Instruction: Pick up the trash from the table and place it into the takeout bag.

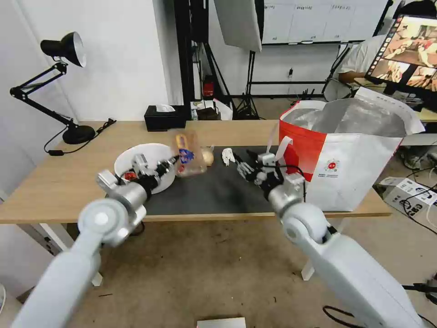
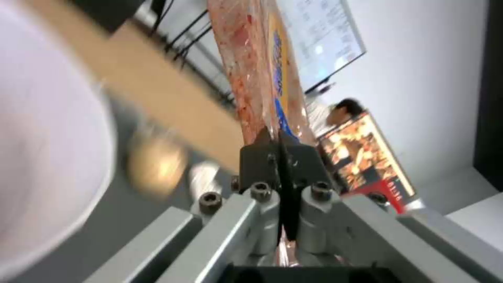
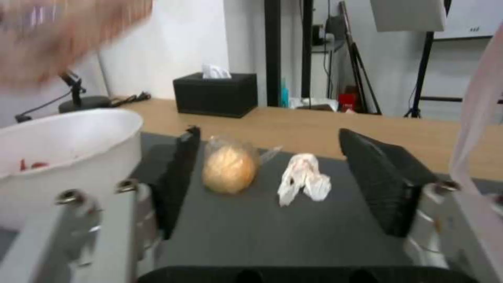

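My left gripper (image 1: 173,160) is shut on the edge of the clear plastic bag (image 1: 187,154), which hangs tilted above the dark mat; the left wrist view shows the bag (image 2: 262,70) pinched between its fingers (image 2: 262,157). The white bowl (image 1: 136,164) with red shells sits on the table (image 1: 59,182) under that arm. A beige wrapped ball (image 3: 229,168) and a crumpled white tissue (image 3: 303,179) lie on the mat ahead of my open right gripper (image 1: 240,163). The red-and-white takeout bag (image 1: 350,164) stands open at the table's right end.
A black tissue box (image 1: 165,117) and a black desk lamp (image 1: 68,82) stand along the table's far edge. The bag's white handle (image 1: 278,146) hangs close to my right gripper. A monitor (image 1: 409,50) and stands fill the room behind.
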